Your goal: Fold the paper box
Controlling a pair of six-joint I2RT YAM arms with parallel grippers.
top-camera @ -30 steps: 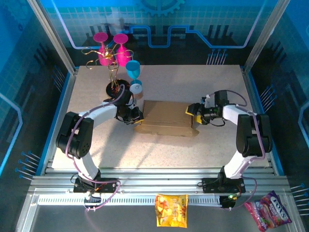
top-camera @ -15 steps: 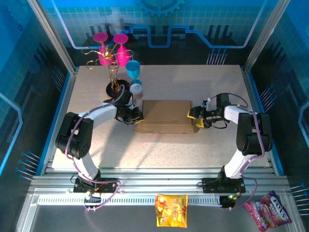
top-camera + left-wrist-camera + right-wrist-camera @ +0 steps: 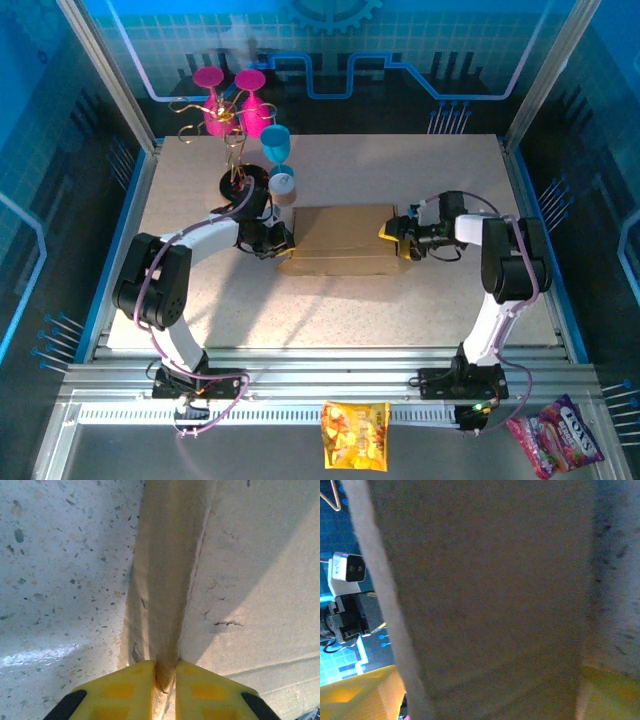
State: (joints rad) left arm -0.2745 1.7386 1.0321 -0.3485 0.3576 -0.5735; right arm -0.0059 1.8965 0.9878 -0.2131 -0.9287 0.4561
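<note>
On the speckled counter (image 3: 400, 300) the paper box (image 3: 345, 240) lies as a shallow brown rectangle with its top panel down, and every place here is given from it. The step in hand looks like closing up its two short ends. The left pincer (image 3: 284, 240) sits at the box's left end, clenched on an upright cardboard ridge; the left wrist view shows its yellow fingers (image 3: 130, 690) nipping that fold between them. The right pincer (image 3: 398, 240) sits at the box's right end, spread wide with the end panel between its fingers (image 3: 355, 695); whether they press the card I cannot tell. To do this well, the left grip should hold the box from sliding while the right squares itself to the crease and pushes the flap along it, not across, so the corrugation does not buckle. Nothing shows of the box's inside. Behind its left corner a gold wire stand (image 3: 236, 150) carries two pink goblets (image 3: 210, 80), and a blue goblet (image 3: 277, 140) stands beside it, their contents impossible to judge. A small white-capped jar (image 3: 283, 183) stands just behind that same corner.
</note>
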